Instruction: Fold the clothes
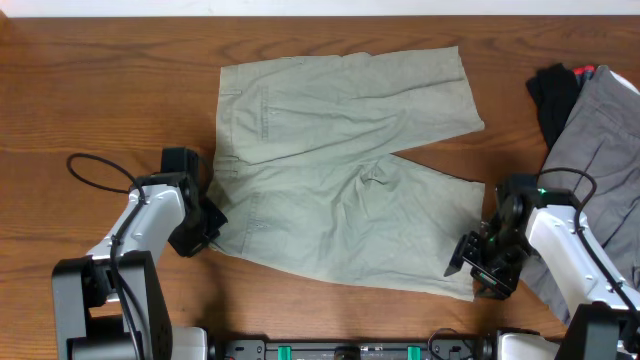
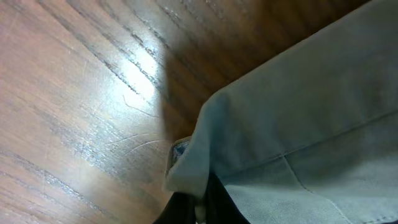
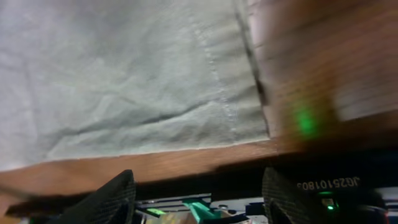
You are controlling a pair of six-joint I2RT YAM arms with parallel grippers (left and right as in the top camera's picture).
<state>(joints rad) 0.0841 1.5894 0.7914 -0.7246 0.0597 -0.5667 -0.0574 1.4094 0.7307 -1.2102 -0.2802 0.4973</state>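
We see one pair of pale khaki-green shorts (image 1: 340,190) spread open across the middle of the wooden surface (image 1: 100,80). The waistband (image 1: 222,150) lies toward the left of the overhead frame and both short legs point right. The upper leg (image 1: 420,85) angles to the upper right and the lower leg (image 1: 420,235) to the lower right, with bare wood between them. The cloth is lightly creased, and the lower waistband corner (image 2: 193,155) is slightly raised.

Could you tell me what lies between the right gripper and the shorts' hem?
Bare wooden table and a black bar separate right gripper from shorts, per right wrist view.
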